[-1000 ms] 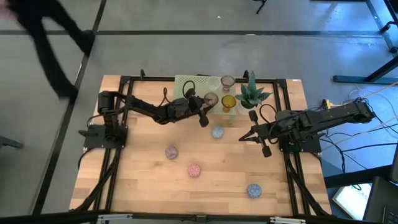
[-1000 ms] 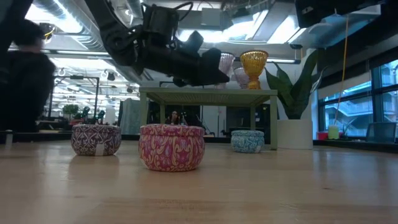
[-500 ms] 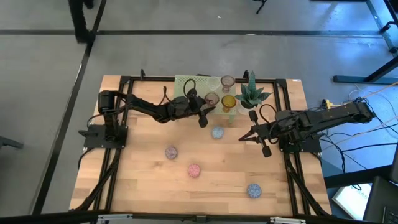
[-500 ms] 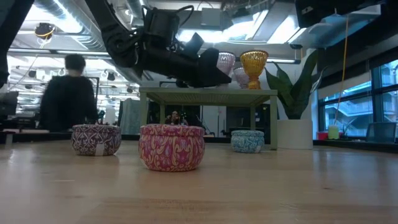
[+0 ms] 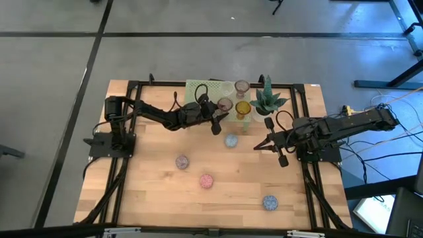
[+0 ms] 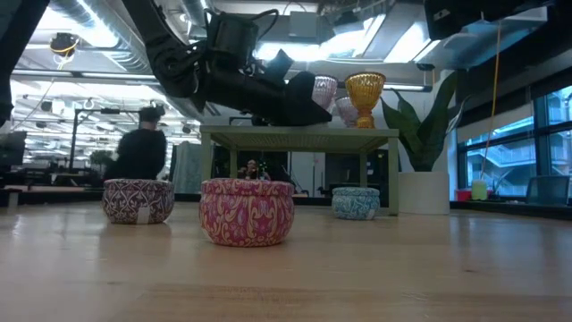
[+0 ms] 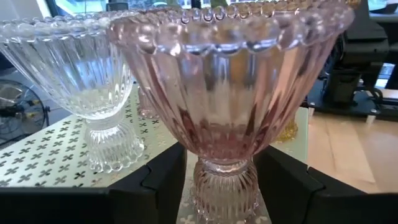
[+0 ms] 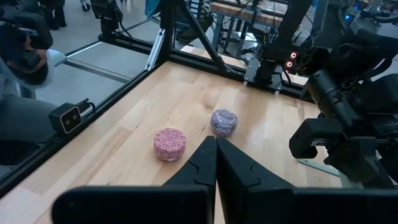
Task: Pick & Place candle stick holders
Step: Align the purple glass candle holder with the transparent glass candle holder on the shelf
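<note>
A pink ribbed glass holder [image 7: 227, 93] stands on the pale green perforated stand [image 5: 198, 88] at the table's far side. A clear holder [image 7: 74, 68], an amber one [image 5: 242, 108] and a mauve one [image 5: 242, 86] stand near it. My left gripper [image 7: 221, 183] reaches level onto the stand, open, with one finger on either side of the pink holder's stem [image 7: 225, 186]. It also shows in the high view [image 5: 221, 114]. My right gripper [image 5: 259, 145] hovers shut and empty to the right of centre, and shows in its own wrist view [image 8: 216, 155]. My left gripper's fingers [image 7: 158, 180] stand level on either side of the pink holder's stem, just above its foot. A narrow gap shows on one side. I cannot tell whether the other finger touches. The holder stands upright on the stand.
Several small round patterned tins lie on the wooden table: light blue [image 5: 230, 141], mauve [image 5: 182, 162], pink [image 5: 207, 180] and blue [image 5: 269, 202]. A spiky green potted plant [image 5: 268, 99] stands to the right of the stand. A black frame runs along the table's edges.
Both arms and the holders have kept still. A person beyond the table's far left corner has walked out of the high view and moves across the room in the low view.
</note>
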Tool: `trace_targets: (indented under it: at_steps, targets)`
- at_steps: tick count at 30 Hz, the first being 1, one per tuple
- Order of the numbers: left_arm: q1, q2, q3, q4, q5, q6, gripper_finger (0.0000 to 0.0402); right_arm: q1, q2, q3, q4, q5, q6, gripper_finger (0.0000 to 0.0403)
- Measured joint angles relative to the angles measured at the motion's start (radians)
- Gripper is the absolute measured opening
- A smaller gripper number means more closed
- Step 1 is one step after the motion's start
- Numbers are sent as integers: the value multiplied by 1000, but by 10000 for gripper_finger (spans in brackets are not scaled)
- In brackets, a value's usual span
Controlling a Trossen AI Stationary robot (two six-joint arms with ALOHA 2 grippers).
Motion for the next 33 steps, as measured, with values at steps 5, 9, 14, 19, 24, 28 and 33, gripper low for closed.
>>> trace_targets:
  at_steps: [5,9,14,19,24,28,33]
  targets:
    - [-2,0,0,0,23,17,194,0,0,0,0,0,0,7]
    - [-3,0,0,1,24,25,208,0,0,0,0,0,0,7]
    - [-3,-1,0,1,24,26,224,0,0,0,0,0,0,7]
    - [-8,-6,0,1,24,26,231,0,0,0,0,0,0,7]
    - [-12,-29,-1,-34,23,26,231,0,0,0,-1,0,0,7]
    - [-15,-45,-1,-77,23,26,231,0,0,0,-3,0,0,7]
    - [-14,-50,-1,-102,6,26,231,0,0,0,-3,0,1,7]
